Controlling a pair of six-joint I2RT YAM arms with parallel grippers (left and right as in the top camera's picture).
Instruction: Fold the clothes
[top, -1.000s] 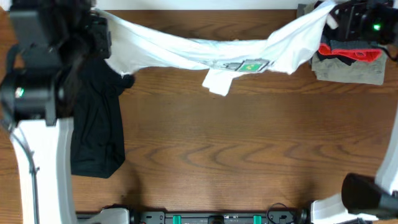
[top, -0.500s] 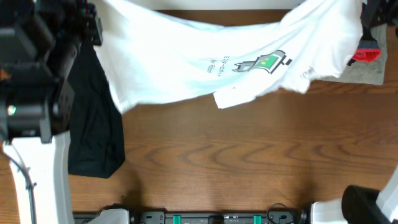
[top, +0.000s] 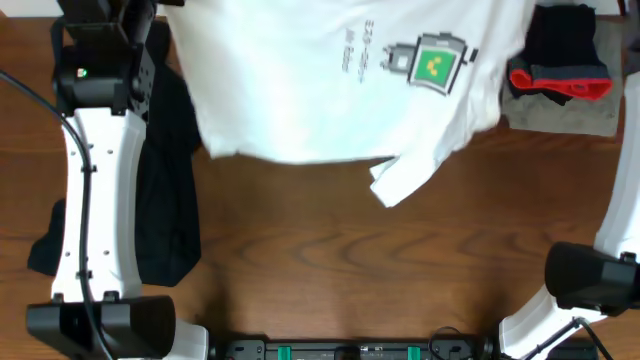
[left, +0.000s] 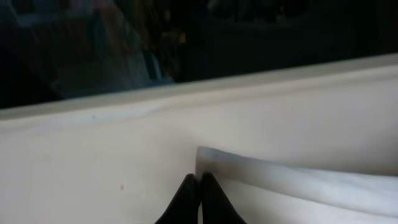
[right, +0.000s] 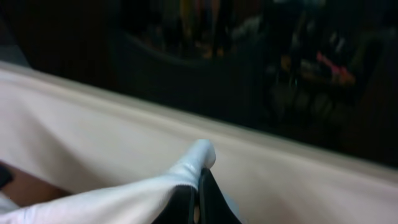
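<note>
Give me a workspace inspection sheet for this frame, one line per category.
Surface: brown wooden table, no stains seen.
Job's things: white printed T-shirt held spread out at the top; black garment lying at left.
Clutter: grey folded cloth with red and black fabric pieces on it, far right.
Hands: left hand and right hand each shut on the T-shirt.
Cables: black cable beside the left arm.
Surroundings: dark and blurred in wrist views.
</note>
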